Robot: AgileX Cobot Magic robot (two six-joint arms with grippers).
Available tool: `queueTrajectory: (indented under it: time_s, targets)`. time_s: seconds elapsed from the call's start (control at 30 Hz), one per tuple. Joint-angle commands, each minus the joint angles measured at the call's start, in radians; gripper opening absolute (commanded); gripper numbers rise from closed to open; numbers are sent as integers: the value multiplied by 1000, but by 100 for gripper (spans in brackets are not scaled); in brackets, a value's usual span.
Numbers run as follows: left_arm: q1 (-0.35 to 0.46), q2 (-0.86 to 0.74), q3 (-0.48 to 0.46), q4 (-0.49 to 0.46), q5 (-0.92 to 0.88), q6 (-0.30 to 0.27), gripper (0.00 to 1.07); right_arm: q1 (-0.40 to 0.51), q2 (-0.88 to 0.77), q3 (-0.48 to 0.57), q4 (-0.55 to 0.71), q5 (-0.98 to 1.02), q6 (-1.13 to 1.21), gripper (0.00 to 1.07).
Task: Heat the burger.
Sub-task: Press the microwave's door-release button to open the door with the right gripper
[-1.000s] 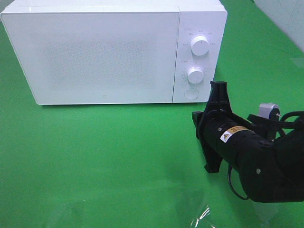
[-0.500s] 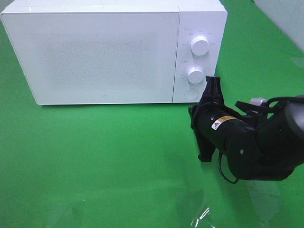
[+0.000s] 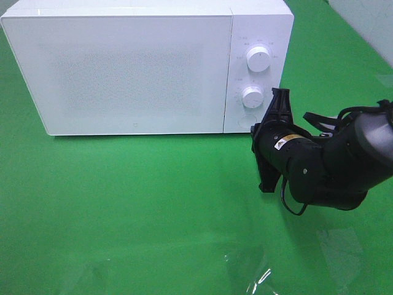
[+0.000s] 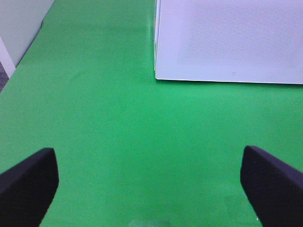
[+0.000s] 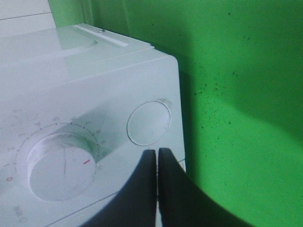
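The burger was not in view, perhaps behind the shut door (image 3: 123, 67) of the white microwave (image 3: 270, 24) on the green bench (image 3: 153, 215). The right tool (image 5: 157, 158), jaws pressed together, pointed at the round button (image 5: 148, 123) below the lower dial (image 5: 61, 165); pressing it looked like the step in hand, needing a short straight push. The left tool (image 4: 150, 179) hung wide open, empty.

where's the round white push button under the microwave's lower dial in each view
Exterior high: round white push button, low on the white microwave's front right, beside the right gripper.
Left wrist: not in it.
Right wrist: button just ahead of the shut gripper.
Shared landmark: the microwave, in all three.
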Motion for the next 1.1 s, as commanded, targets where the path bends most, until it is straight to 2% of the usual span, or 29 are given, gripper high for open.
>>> queueTrajectory:
  time_s: [0.03,0.4,0.53,0.7,1.1]
  targets:
    - [-7,-5,4,-5,1,-5,97,-13,12,-25,-18,12,-14,0]
    - [-7,-5,4,-6,1,-5,97,-13,83,-107,-13,8,-15,0]
    - [-7,-5,4,-6,1,-5,97,-41,85,-139,-15,13,-47,0]
    - [-7,-5,4,-6,1,-5,97,-70,85,-158,-30,41,-52,0]
    - [-7,-6,4,-6,1,-5,97,-70,125,-176,-45,9,-17,0]
